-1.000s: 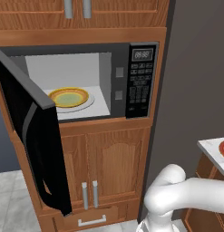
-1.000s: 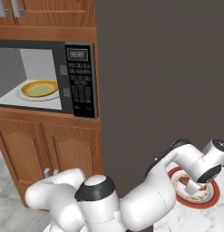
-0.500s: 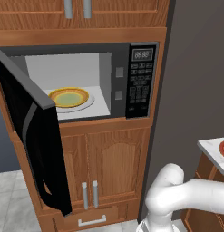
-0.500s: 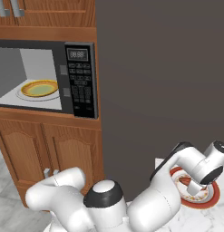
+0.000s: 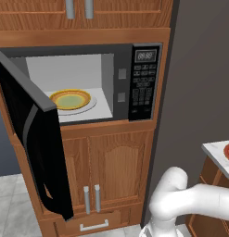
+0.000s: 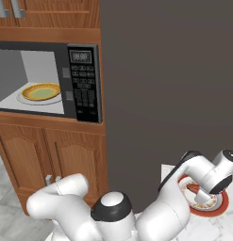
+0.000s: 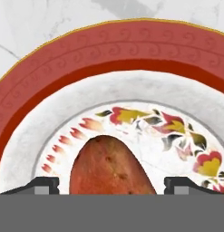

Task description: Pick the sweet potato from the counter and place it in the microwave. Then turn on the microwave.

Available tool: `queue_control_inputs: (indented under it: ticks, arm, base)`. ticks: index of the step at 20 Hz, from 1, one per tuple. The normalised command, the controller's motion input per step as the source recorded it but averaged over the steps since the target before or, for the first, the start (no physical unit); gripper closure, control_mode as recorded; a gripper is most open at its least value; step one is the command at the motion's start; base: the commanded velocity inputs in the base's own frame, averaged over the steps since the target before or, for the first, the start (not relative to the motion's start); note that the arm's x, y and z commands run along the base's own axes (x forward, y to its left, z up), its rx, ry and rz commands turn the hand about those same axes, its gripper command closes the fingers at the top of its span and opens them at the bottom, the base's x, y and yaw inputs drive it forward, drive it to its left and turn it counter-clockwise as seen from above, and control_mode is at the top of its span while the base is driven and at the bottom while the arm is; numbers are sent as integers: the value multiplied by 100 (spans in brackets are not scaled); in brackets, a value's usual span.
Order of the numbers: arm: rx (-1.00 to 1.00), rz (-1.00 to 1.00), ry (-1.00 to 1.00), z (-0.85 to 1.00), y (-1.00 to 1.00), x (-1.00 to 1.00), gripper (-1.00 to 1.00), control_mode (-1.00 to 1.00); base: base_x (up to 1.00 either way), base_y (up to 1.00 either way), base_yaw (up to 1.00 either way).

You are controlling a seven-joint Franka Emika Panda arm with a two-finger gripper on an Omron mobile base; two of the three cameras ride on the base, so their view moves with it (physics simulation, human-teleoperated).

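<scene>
Two fingertips of my gripper (image 7: 111, 185) stand wide apart, straddling the sweet potato (image 7: 111, 166) on the red-rimmed plate (image 7: 63, 59), lower than before. The plate sits on the counter (image 5: 213, 149); the microwave (image 5: 143, 83) stands open.

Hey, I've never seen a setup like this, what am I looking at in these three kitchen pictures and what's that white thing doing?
The white thing is a robot arm on a base that can drive. Two cameras on the base look forward from its left and right; both show the microwave, its door open and a yellow plate inside. The third camera sits on the hand and looks along the gripper. There, the sweet potato lies on a red-rimmed plate on the pale counter, between the two dark fingertips. The jaws stand on either side of it; nothing shows a firm grip yet.
</scene>
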Motion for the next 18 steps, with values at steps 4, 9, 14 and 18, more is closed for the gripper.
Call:
queue_control_inputs:
  ticks: [4,9,14,18]
  arm:
    - [0,-2,1,-3,0,4,100,-100]
    - [-7,-1,-1,54,9,-16,100,-100]
    - [-11,0,-3,92,51,-27,100,-100]
    - [-13,5,-4,80,81,-16,100,-100]
  base:
    - [0,0,0]
    - [0,0,0]
    - [0,0,0]
    - [0,0,0]
